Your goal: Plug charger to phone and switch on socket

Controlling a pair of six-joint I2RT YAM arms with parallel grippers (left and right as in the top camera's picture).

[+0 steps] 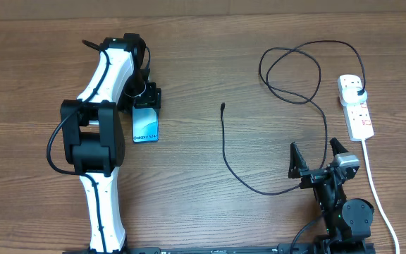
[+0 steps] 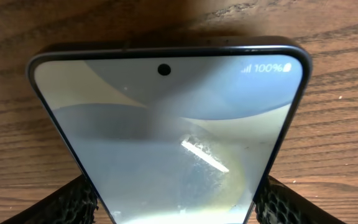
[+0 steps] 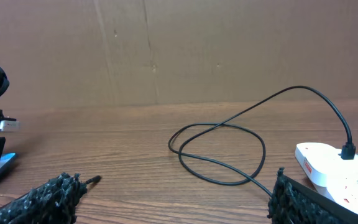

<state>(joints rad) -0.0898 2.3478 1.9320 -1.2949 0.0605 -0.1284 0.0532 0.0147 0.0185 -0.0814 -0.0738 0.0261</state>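
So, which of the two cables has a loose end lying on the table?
The thin black charger; its connector tip lies free mid-table. The thick white cord runs from the socket off the frame.

The phone [image 1: 145, 128] lies on the counter [image 1: 210, 56] at the left, between the left jaws. The power strip [image 1: 356, 106] lies at the right, with the charger [image 1: 223, 140] plugged in near its far end. The charger loops behind and left of the strip, then sweeps forward and back to a free tip mid-counter, well apart from the phone.
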